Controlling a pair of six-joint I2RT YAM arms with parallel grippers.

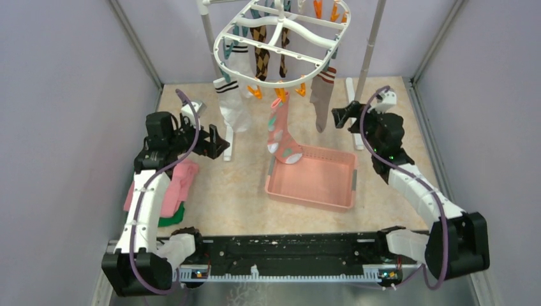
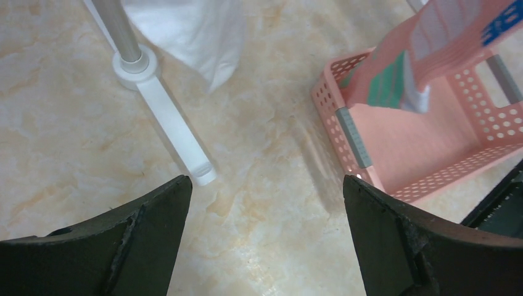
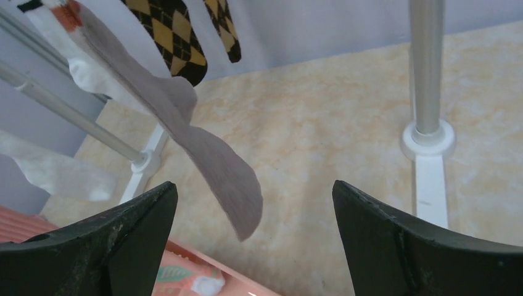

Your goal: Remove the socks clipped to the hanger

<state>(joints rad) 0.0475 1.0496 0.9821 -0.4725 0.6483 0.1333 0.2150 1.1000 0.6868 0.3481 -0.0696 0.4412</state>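
The white oval hanger hangs at the back with orange and teal clips. Clipped to it are a white sock with black stripes, a pink spotted sock, a grey-brown sock and an argyle pair. My left gripper is open and empty, low beside the white sock. My right gripper is open and empty, just right of the grey-brown sock, which hangs ahead of its fingers. The argyle pair shows behind it.
A pink basket sits on the table under the pink sock, whose toe hangs over it. Folded pink and green cloths lie at the left. White stand feet and metal poles rise at the back.
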